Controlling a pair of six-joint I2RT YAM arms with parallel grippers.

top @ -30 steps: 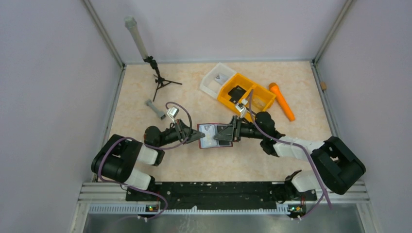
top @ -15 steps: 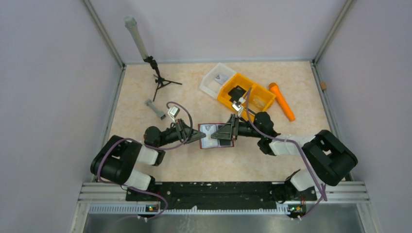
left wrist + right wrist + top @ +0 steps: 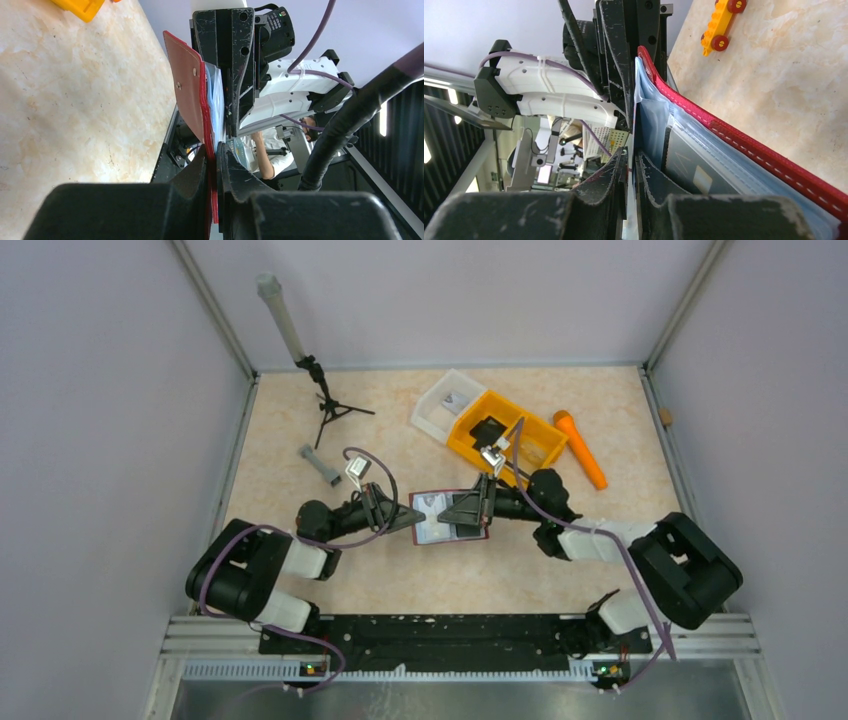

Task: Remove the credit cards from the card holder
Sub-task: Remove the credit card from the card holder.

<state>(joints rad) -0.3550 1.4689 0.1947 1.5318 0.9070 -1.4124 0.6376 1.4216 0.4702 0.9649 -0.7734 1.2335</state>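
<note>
Card holder (image 3: 450, 520) clamped in left pincer (image 3: 212, 156); right pincer (image 3: 630, 156) pinches its inner leaf (image 3: 646, 125). Draw cards (image 3: 684, 165) straight out.

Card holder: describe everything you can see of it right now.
The card holder is dark red and leather-like, with pale stitching along its edge, a metal stud on the outer cover and clear bluish plastic sleeves inside. It is open, inner face up, near the middle of the table. The left claw pinches its left edge; the right claw pinches a thin inner leaf on the opposite side. A dark card sits in a sleeve. The holder is lifted clear of the table.
</note>
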